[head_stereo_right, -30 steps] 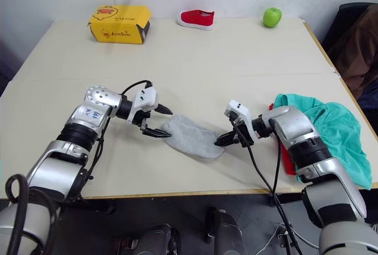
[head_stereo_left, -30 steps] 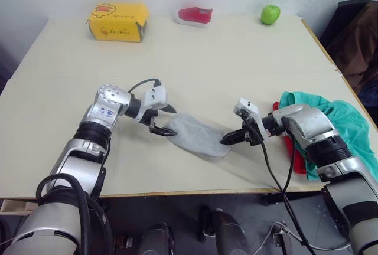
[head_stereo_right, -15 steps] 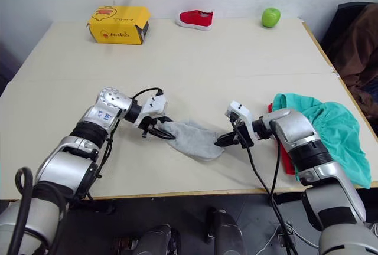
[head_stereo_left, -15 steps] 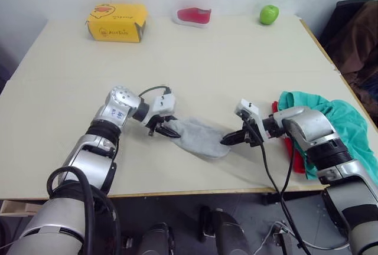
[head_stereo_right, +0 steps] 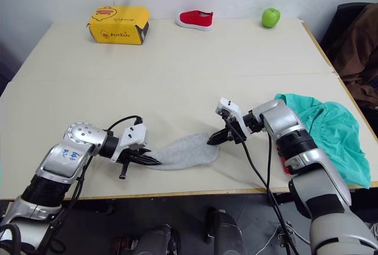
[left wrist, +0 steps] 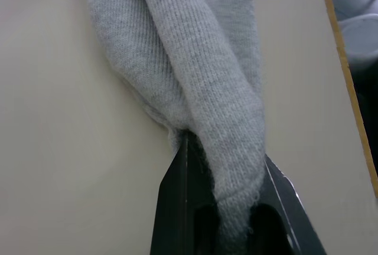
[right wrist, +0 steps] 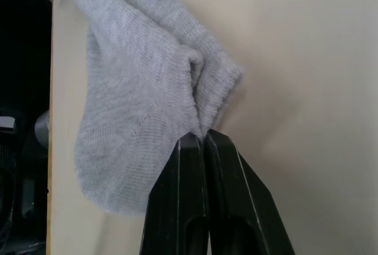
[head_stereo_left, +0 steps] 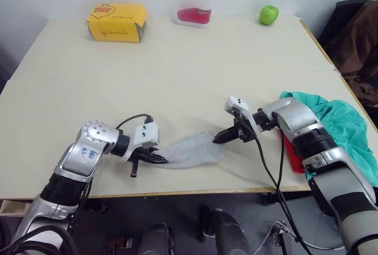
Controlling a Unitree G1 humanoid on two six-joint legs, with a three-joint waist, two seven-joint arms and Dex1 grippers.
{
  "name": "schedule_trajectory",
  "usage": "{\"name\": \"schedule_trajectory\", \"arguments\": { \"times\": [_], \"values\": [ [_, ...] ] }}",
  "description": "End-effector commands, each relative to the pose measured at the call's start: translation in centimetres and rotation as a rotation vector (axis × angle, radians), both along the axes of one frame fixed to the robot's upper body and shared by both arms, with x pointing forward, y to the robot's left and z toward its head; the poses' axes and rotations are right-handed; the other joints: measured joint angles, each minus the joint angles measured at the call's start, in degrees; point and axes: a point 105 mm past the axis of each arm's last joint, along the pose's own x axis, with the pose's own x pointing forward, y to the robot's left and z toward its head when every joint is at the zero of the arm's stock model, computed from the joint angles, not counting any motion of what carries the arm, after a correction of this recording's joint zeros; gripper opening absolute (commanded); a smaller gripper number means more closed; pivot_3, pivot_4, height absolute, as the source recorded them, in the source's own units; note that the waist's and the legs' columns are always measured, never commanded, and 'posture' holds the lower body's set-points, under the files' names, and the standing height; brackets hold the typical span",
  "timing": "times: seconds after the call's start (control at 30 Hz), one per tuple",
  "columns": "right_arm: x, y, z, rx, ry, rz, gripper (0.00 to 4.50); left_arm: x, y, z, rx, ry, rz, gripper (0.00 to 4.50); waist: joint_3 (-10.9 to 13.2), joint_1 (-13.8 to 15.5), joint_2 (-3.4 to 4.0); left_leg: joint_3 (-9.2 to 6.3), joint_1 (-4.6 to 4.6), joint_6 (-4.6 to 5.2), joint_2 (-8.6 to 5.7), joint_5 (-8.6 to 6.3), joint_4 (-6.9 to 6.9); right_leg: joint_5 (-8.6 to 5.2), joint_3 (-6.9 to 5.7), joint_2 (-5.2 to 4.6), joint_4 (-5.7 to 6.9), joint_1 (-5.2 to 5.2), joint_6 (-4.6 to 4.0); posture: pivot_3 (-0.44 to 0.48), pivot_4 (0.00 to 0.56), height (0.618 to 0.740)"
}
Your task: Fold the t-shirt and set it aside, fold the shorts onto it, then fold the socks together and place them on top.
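The light grey socks (head_stereo_left: pixel 192 150) lie stretched out near the table's front edge. My left gripper (head_stereo_left: pixel 155 159) is shut on their left end; in the left wrist view the knit (left wrist: pixel 195 78) is bunched between the black fingers (left wrist: pixel 177 208). At the socks' right end, my right gripper (head_stereo_left: pixel 221 138) is shut on a pinch of the cloth (right wrist: pixel 136 101), its two fingers (right wrist: pixel 189 196) pressed together. Over at the right edge the teal shorts (head_stereo_left: pixel 348 125) are heaped on the red t-shirt (head_stereo_left: pixel 293 156), of which a thin strip shows behind my right forearm.
A yellow box (head_stereo_left: pixel 117 22), a small red-and-white shoe (head_stereo_left: pixel 193 15) and a green apple (head_stereo_left: pixel 269 14) stand along the far edge. Brown cloth (head_stereo_left: pixel 360 36) hangs beyond the table's right side. The table's front edge (head_stereo_left: pixel 195 193) runs just below the socks.
My left gripper has closed on the socks' left end and drawn it toward the front left. The right gripper has barely moved, so the socks are pulled longer.
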Motion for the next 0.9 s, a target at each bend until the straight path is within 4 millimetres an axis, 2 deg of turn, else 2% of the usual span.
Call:
{"name": "schedule_trajectory", "arguments": {
  "times": [0.03,0.1,0.17,0.27,0.33,0.4,0.57,0.67,0.83,0.9],
  "values": [
    [0.4,0.2,0.5,-0.006,-0.032,0.032,0.0,0.1,0.4,-0.7,0.028,-0.015,0.067,0.01,0.0,0.3,0.0,0.0,-0.01,0.0,0.0,0.0,0.0,0.0,0.0,0.0,0.0,-0.01,0.0,0.0,0.15,0.74],
    [0.9,0.3,0.3,-0.007,-0.052,0.006,0.0,0.2,0.5,-0.8,0.024,-0.017,0.088,0.01,0.0,0.5,0.0,0.01,0.0,0.0,0.0,0.0,0.01,0.0,0.0,-0.01,0.0,0.0,0.0,0.0,0.15,0.74],
    [1.2,0.3,0.4,-0.004,-0.07,-0.015,0.0,0.3,0.5,-0.7,0.012,-0.017,0.099,0.72,0.0,0.5,0.01,0.01,0.05,0.0,0.0,0.0,0.01,0.0,0.01,-0.01,0.01,0.03,0.0,0.0,0.15,0.74],
    [1.4,-0.1,0.9,0.022,-0.088,-0.045,0.7,0.4,0.8,0.0,0.009,-0.034,0.099,1.51,0.0,0.5,0.01,0.0,0.06,0.0,0.0,0.0,0.02,0.0,0.01,-0.01,0.02,0.04,0.0,0.0,0.15,0.74],
    [1.1,-0.7,1.4,0.04,-0.1,-0.054,1.36,0.3,1.2,0.9,0.006,-0.052,0.096,2.07,0.0,0.5,0.01,0.0,0.04,0.0,0.01,0.0,0.02,0.0,0.01,-0.01,0.02,0.02,0.0,0.0,0.15,0.74],
    [0.7,-1.1,2.0,0.063,-0.123,-0.069,2.01,0.2,1.6,1.7,-0.001,-0.062,0.102,2.09,0.0,0.6,0.01,-0.04,-0.02,0.0,0.02,0.0,0.0,0.0,0.0,0.0,0.01,-0.02,-0.01,0.0,0.15,0.74],
    [-0.8,-2.1,3.5,0.102,-0.202,-0.11,2.01,-0.5,2.5,3.6,-0.023,-0.086,0.121,2.09,0.0,0.6,0.04,-0.03,-0.07,-0.01,0.02,0.0,-0.03,0.0,-0.01,0.0,-0.04,-0.06,0.0,0.0,0.15,0.74],
    [-1.9,-2.2,3.9,0.116,-0.231,-0.131,2.01,-0.6,2.5,4.0,-0.054,-0.092,0.14,2.09,0.0,0.7,0.06,-0.03,-0.05,-0.02,0.02,-0.01,-0.04,0.0,0.0,0.01,-0.04,-0.05,0.0,0.0,0.15,0.74],
    [-3.0,-1.0,4.6,0.173,-0.317,-0.147,2.01,0.0,1.6,4.5,-0.122,-0.088,0.161,2.09,0.0,0.7,0.05,-0.02,-0.03,-0.05,0.0,-0.02,-0.03,0.0,0.0,0.01,-0.05,-0.02,0.0,0.0,0.15,0.74],
    [-3.6,-0.4,4.7,0.179,-0.336,-0.125,1.37,-0.1,1.3,4.6,-0.13,-0.088,0.139,1.47,0.0,0.7,0.05,-0.02,-0.04,-0.05,0.0,-0.02,-0.04,0.0,0.0,0.03,-0.05,-0.04,0.0,0.0,0.15,0.74]
  ]
}}
